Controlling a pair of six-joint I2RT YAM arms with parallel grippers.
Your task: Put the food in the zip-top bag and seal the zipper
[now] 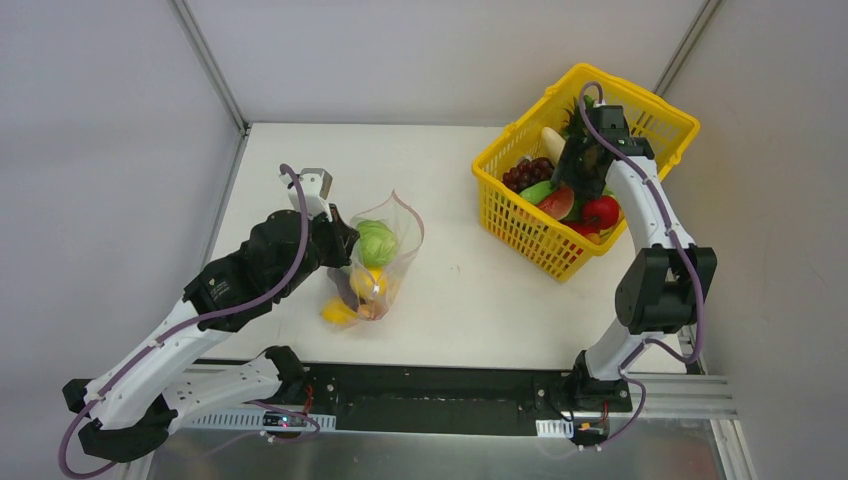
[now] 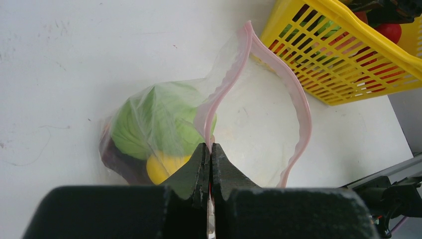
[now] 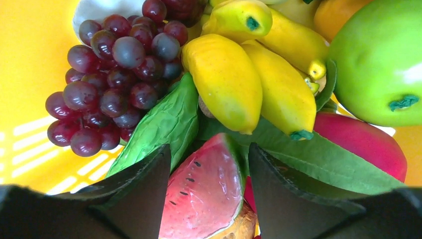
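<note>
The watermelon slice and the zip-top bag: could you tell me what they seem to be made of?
The watermelon slice is probably moulded plastic, painted: its seeds are flat dark dashes and it has a faint sheen. The zip-top bag is thin, clear plastic film, wrinkled and shiny, with its contents showing through.

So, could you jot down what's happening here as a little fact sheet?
Left gripper: shut on the zipper, at the mouth's near edge.
Right gripper: open, down in the basket, fingers either side of the watermelon slice.
Zip-top bag: on the table, unsealed, containing cabbage and yellow fruit.
Basket also holds: grapes, bananas, green apple.
</note>
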